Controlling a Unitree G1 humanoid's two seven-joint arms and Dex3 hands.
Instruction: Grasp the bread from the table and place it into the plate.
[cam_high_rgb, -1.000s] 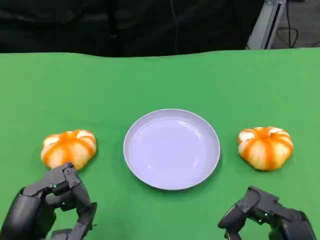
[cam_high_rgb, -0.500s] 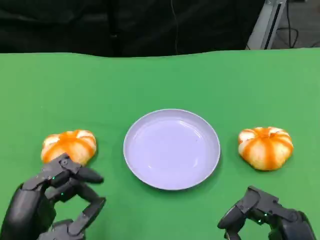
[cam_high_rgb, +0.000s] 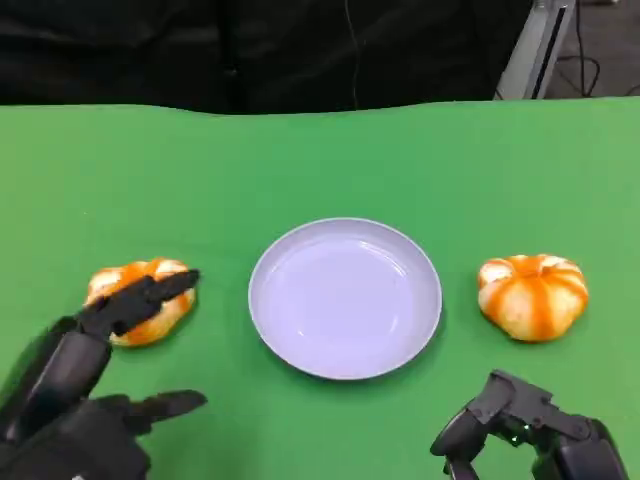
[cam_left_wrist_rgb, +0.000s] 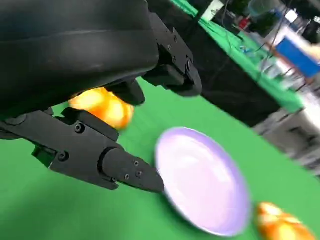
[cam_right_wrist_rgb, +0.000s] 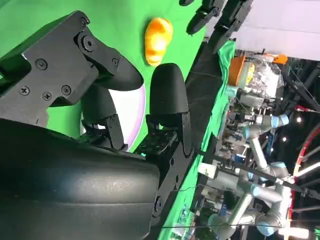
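Left hand (cam_high_rgb: 95, 385) now opened from its curl a second ago, fingers spread and reaching over the left bread (cam_high_rgb: 140, 300), not yet gripping. Bread on the bench (cam_high_rgb: 320, 160) beside the empty plate (cam_high_rgb: 345, 297); grasp judged imminent. Right hand (cam_high_rgb: 520, 435) unmoved, fingers curled in, holding nothing.

The black many-fingered left hand (cam_high_rgb: 85, 385) was raised at the lower left of the head view, holding nothing, its fingers (cam_high_rgb: 150, 293) spread apart and stretched forward, one lower finger pointing sideways. The black many-fingered right hand (cam_high_rgb: 525, 435) sat low at the lower right, its fingers (cam_right_wrist_rgb: 167, 95) curled inward around nothing.
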